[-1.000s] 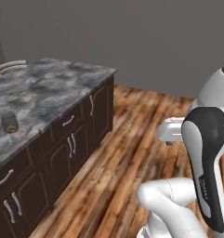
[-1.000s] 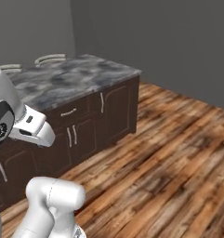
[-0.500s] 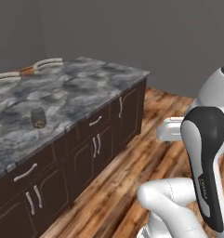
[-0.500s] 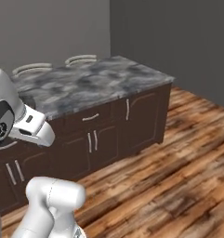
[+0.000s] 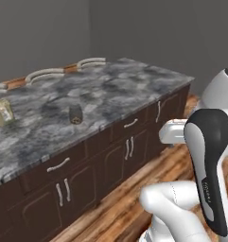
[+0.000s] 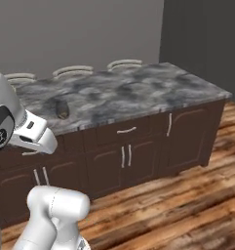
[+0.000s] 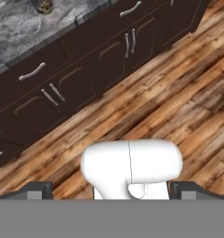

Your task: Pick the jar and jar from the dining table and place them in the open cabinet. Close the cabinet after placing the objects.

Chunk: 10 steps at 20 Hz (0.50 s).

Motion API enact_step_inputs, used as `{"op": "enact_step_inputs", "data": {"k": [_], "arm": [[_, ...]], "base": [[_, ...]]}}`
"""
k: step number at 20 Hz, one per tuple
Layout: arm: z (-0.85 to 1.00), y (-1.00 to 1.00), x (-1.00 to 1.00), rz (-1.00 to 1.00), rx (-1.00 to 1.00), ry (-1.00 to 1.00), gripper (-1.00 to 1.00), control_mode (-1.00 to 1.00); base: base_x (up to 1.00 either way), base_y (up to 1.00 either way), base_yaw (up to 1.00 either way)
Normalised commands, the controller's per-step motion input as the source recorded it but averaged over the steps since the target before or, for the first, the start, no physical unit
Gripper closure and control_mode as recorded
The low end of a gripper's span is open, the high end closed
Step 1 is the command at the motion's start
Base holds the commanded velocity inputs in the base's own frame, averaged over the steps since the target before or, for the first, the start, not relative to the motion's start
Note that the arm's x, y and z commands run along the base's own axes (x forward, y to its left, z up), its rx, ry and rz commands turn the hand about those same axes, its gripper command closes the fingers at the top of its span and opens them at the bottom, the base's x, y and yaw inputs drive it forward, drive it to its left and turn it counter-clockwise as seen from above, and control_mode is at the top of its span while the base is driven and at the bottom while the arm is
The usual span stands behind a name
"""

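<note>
A short dark jar [image 5: 75, 114] with yellowish bits stands on the grey marbled dining table [image 5: 120, 90], near its front edge. The right base view has the same jar [image 6: 63, 109] at the left of the table [image 6: 138, 93]. In the hand view the jar [image 7: 43, 5] sits at the top edge, far beyond my gripper [image 7: 112, 190]. The gripper is open and empty, its dark fingertips [image 7: 36, 189] wide apart, hanging over the wooden floor in front of the table's drawer fronts [image 7: 76, 79]. No cabinet apart from the table's own base is in view.
A small tan carton [image 5: 2, 112] stands on the table left of the jar. White curved chair backs [image 5: 91, 61] [image 6: 124, 63] line the table's far side. Wooden floor [image 6: 187, 205] lies between me and the table; grey walls stand behind.
The whole scene has shifted in both base views, so the base has driven and turned; the table now faces me more squarely and looks closer. The gripper stays open.
</note>
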Motion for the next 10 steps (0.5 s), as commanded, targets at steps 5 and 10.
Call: {"op": "enact_step_inputs", "data": {"k": [5,10], "arm": [[0.0,0.0,0.0,0.0,0.0,0.0,-1.0,1.0],[0.0,0.0,0.0,0.0,0.0,0.0,-1.0,1.0]], "base": [[0.49,0.06,0.37],[0.52,0.05,0.33]]}}
